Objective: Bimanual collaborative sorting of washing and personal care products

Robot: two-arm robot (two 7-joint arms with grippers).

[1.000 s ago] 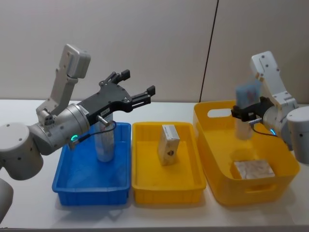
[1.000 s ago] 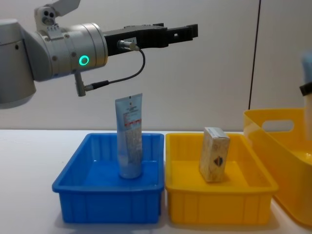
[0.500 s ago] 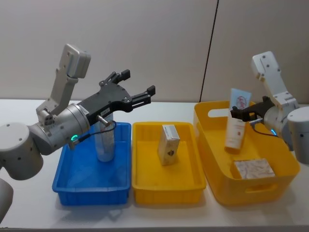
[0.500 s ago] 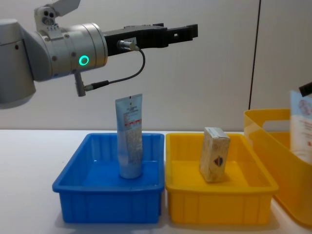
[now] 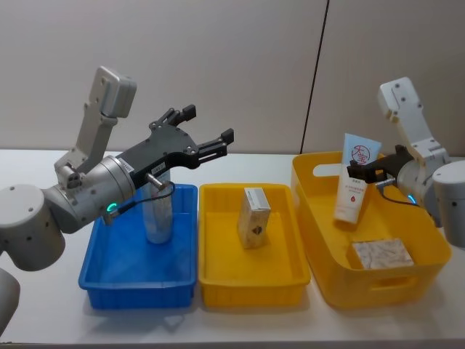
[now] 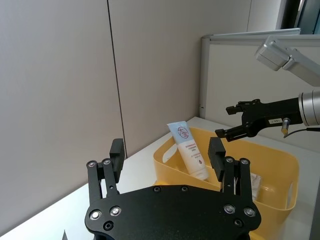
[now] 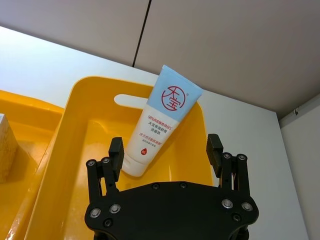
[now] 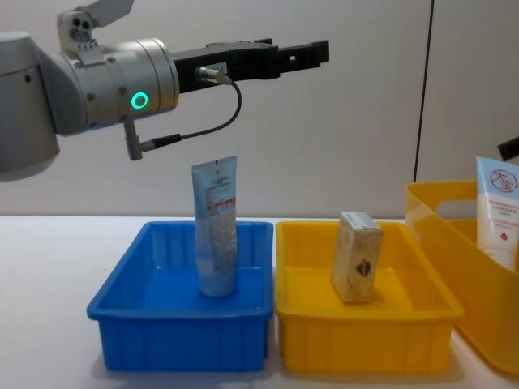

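Head view: we see three smooth plastic containers in a row, a blue tray, a yellow tray and a deeper yellow bin.
Left pincer: spread wide, holding nothing, above the blue tray; a soft tube stands upright below it.
Carton: boxy cream card, upright in the yellow tray, clear room all round.
Right pincer: wide apart, empty, just in front of the white tube.
White tube: propped against the bin's far wall, beside a flat packet.
Change: a second ago we saw that tube blurred and higher at the pincer; now it rests lower, released.
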